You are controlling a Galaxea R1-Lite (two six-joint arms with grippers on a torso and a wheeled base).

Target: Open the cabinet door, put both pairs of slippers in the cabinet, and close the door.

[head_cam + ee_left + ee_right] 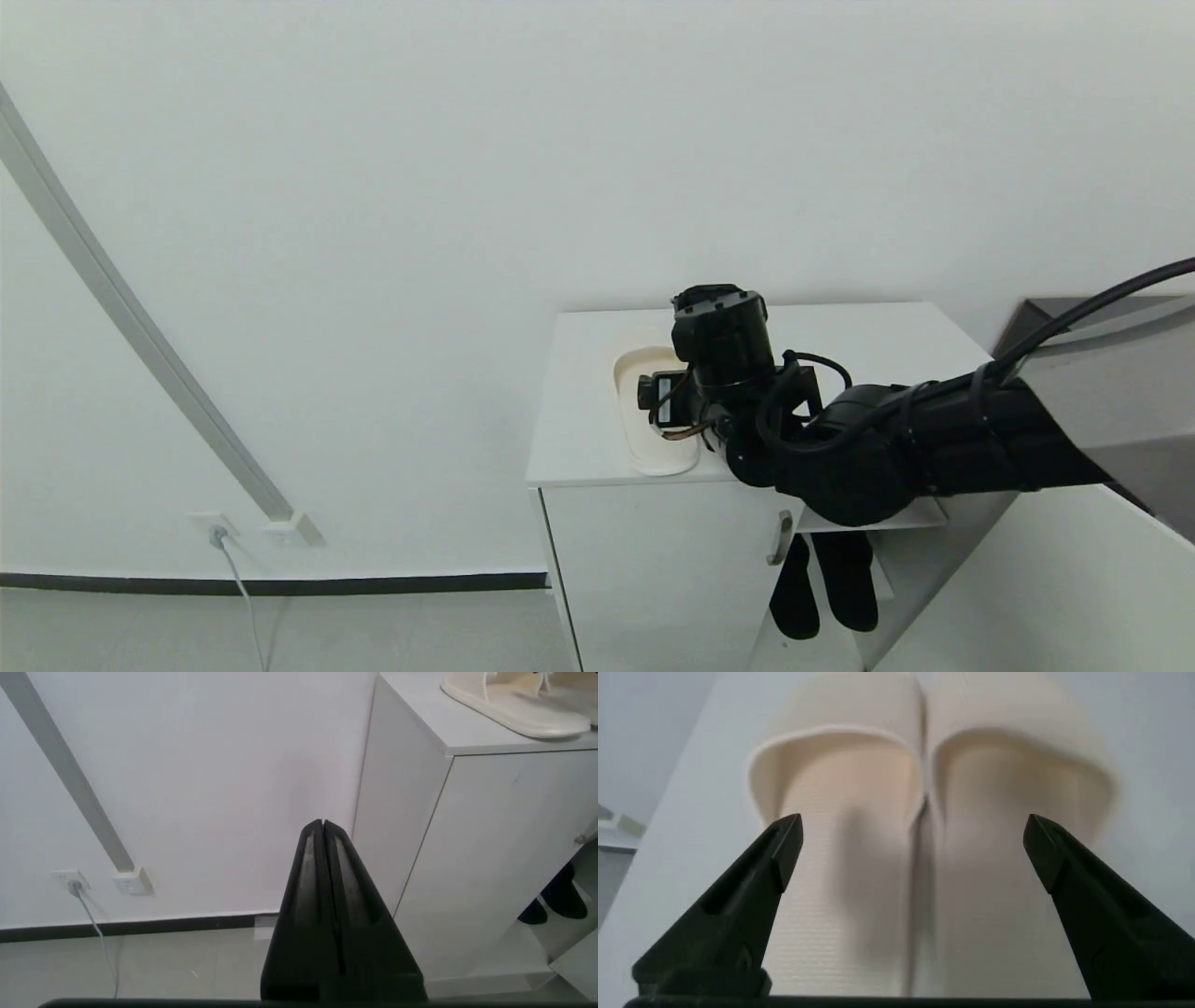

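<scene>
A cream pair of slippers (656, 439) lies side by side on top of the white cabinet (840, 336). My right gripper (915, 849) hovers just over the pair, open, with one finger (775, 863) above each slipper (878, 793). A black pair of slippers (826, 583) stands inside the cabinet on a low shelf, toes down. The cabinet's right door (1027, 579) is swung open; the left door (653, 569) is closed. My left gripper (323, 831) is shut and empty, held low off the cabinet's left side, with the cream pair (523, 705) above it.
A grey handle (780, 539) sits on the closed door's edge. A wall socket with a plugged cable (217, 534) and a slanted cable duct (140, 327) are left of the cabinet. Bare floor lies in front of the wall.
</scene>
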